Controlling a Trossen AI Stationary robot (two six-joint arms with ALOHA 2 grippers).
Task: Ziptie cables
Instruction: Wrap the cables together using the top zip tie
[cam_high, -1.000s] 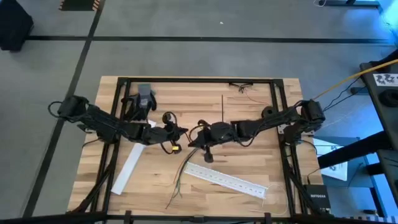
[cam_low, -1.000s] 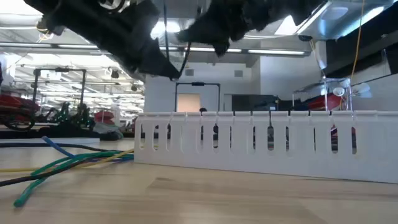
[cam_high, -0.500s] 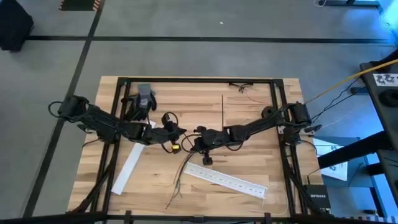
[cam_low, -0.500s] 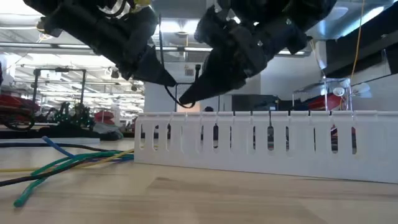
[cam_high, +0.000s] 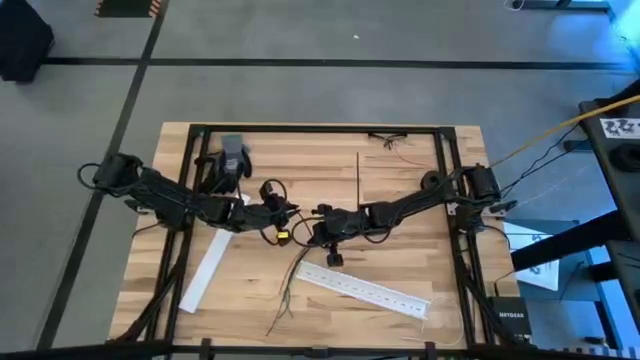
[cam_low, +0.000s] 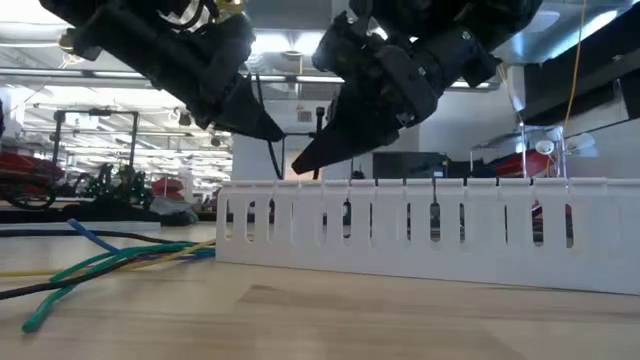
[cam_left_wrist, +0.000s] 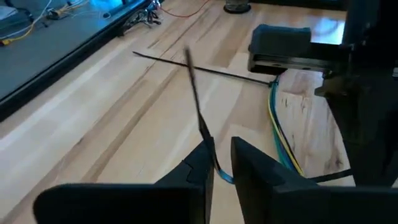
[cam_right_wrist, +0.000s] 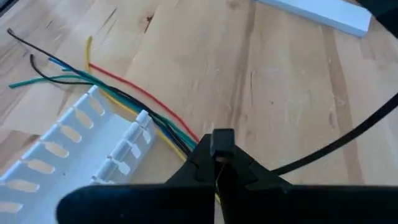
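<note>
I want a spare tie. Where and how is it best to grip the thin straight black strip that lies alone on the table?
Probably near one end, from straight above, fingers set across its width: the thin straight black strip lies flat on the wooden table, nothing touching it.

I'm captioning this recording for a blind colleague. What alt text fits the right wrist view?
The right gripper is pinched shut on a black zip tie above the wooden table. The cables, coloured wires, run from under its fingertips past a white slotted strip.
</note>
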